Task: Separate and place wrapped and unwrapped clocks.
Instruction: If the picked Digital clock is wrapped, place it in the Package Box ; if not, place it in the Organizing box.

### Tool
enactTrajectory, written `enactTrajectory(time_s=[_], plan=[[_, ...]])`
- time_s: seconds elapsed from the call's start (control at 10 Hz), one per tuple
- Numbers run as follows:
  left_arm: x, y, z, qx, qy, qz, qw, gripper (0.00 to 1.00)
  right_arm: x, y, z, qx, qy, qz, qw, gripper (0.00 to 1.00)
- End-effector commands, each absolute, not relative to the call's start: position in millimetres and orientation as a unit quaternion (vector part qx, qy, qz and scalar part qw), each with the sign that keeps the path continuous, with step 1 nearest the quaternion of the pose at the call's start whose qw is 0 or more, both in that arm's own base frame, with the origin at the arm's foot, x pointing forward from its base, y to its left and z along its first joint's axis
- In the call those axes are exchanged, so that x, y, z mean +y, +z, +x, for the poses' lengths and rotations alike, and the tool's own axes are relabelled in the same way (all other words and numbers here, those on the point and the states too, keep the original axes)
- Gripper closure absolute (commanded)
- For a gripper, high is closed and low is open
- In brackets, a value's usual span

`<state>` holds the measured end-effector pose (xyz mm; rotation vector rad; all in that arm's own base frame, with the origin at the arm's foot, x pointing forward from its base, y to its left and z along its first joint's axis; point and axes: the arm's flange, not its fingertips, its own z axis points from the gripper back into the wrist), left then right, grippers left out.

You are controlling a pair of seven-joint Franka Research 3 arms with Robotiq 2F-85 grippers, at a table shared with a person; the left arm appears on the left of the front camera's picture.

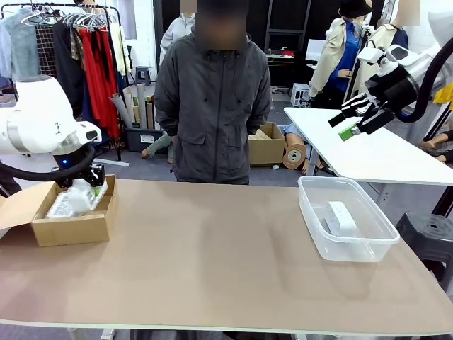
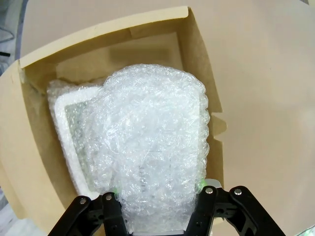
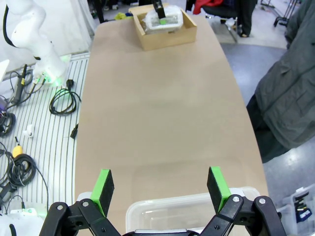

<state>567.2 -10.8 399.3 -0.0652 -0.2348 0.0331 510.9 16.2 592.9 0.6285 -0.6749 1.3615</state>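
Note:
In the left wrist view my left gripper (image 2: 160,201) is shut on a wrapped clock (image 2: 152,142), a lumpy bubble-wrap bundle held over the open cardboard box (image 2: 197,64). Under it in the box lies a second wrapped clock (image 2: 66,128). From the front, the left gripper (image 1: 88,185) reaches down into the box (image 1: 71,228) among the bubble wrap (image 1: 71,203). The unwrapped clock (image 1: 341,218), a bare white block, lies in the clear plastic bin (image 1: 311,212) at the right. My right gripper (image 1: 352,125) hangs open high above the bin; its green pads (image 3: 103,189) stand wide apart over the bin's rim (image 3: 147,209).
A person in a dark jacket (image 1: 211,106) stands at the table's far edge, with no hands over the table. The brown tabletop (image 1: 212,248) between box and bin is bare. A second white table (image 1: 368,149) stands behind at the right. Cables (image 3: 64,101) lie on the ribbed platform beside the table.

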Motion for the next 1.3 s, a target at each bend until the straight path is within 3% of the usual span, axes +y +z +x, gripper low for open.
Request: enactTrajectory(time_s=[0.0, 0.4, 0.9, 1.2], plan=[[-4, 392, 577, -0.122, 0.011, -0.043, 0.992, 1.0, 15, 594, 510, -0.301, 0.616, 0.274, 0.674, 0.0], [-7, 373, 581, -0.117, 0.023, -0.038, 0.992, 0.96, 15, 594, 510, -0.301, 0.616, 0.274, 0.674, 0.0], [-9, 363, 581, -0.109, 0.028, -0.035, 0.993, 0.01, 15, 594, 510, -0.301, 0.616, 0.274, 0.674, 0.0], [-10, 364, 580, -0.109, 0.031, -0.031, 0.993, 0.0, 15, 594, 510, -0.301, 0.616, 0.274, 0.674, 0.0]])
